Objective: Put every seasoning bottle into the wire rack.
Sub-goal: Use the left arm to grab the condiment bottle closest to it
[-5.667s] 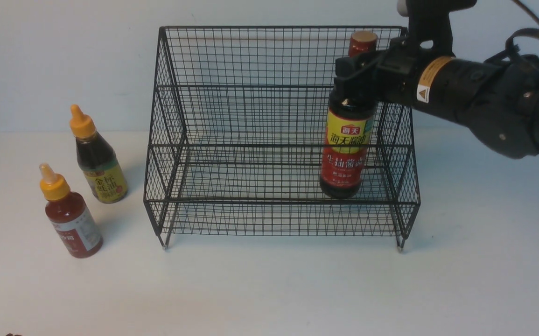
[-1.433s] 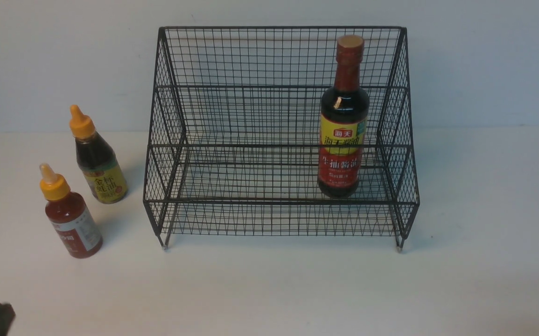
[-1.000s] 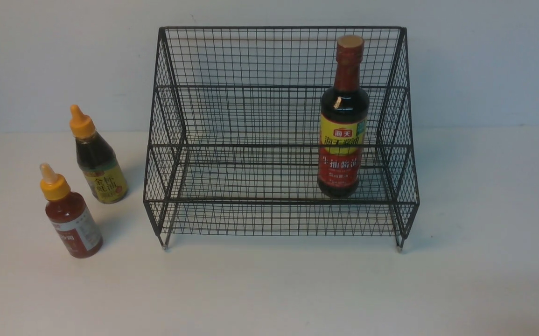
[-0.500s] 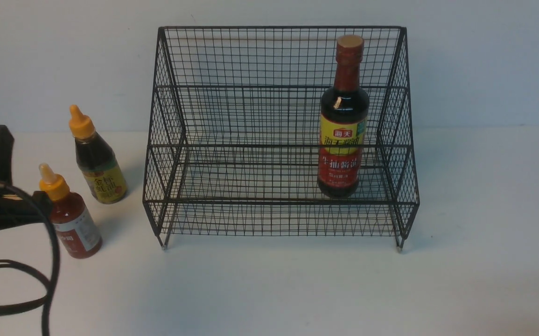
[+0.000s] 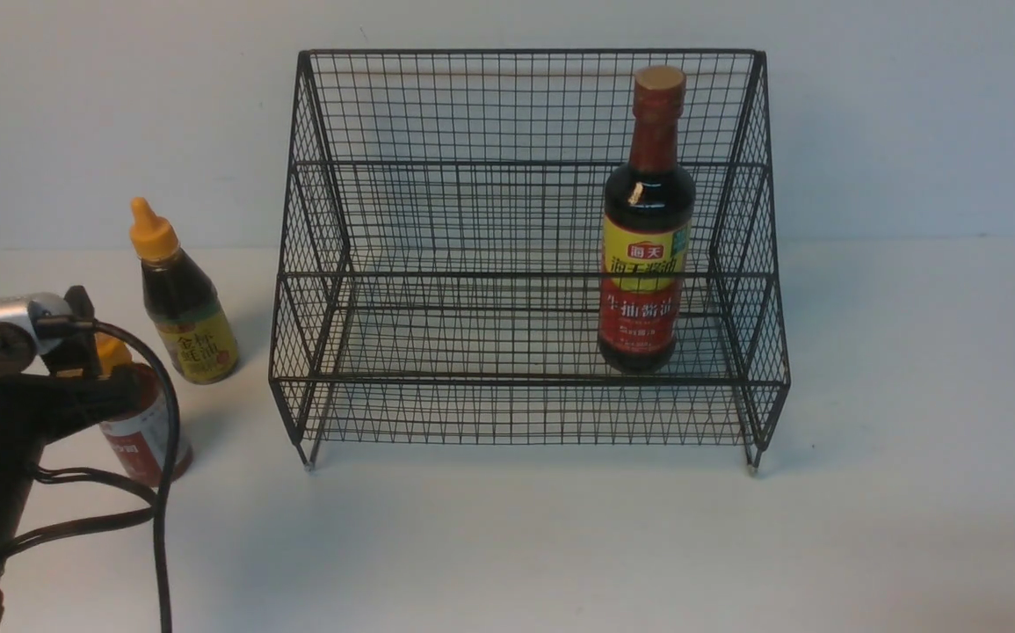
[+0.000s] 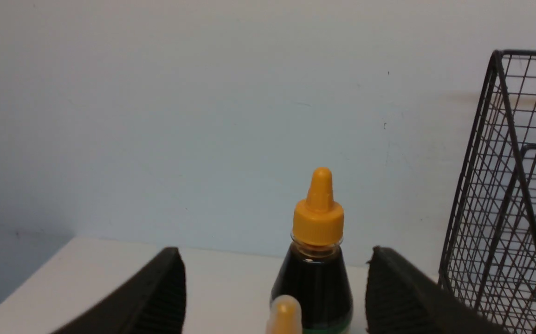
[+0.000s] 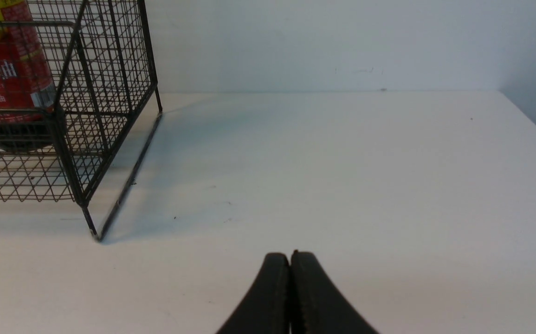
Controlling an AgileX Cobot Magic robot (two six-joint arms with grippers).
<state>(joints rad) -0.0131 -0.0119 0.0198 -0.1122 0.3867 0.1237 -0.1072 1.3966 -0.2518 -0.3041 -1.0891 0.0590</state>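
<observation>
The tall dark bottle (image 5: 648, 220) stands upright on the lower tier of the wire rack (image 5: 507, 114), close to its right side. The rack sits toward the back edge of the table (image 5: 560, 545). Two small bottles stand toward the table's left edge. The dark yellow-label bottle (image 5: 180, 303) is further back, and the red-sauce bottle (image 5: 134, 440) is nearer the front, half hidden by the left arm. The left hand (image 6: 274, 253) is spread wide at that bottle's cap, gripping nothing. The right hand (image 7: 290, 260) is pressed closed and empty over bare table right of the rack.
</observation>
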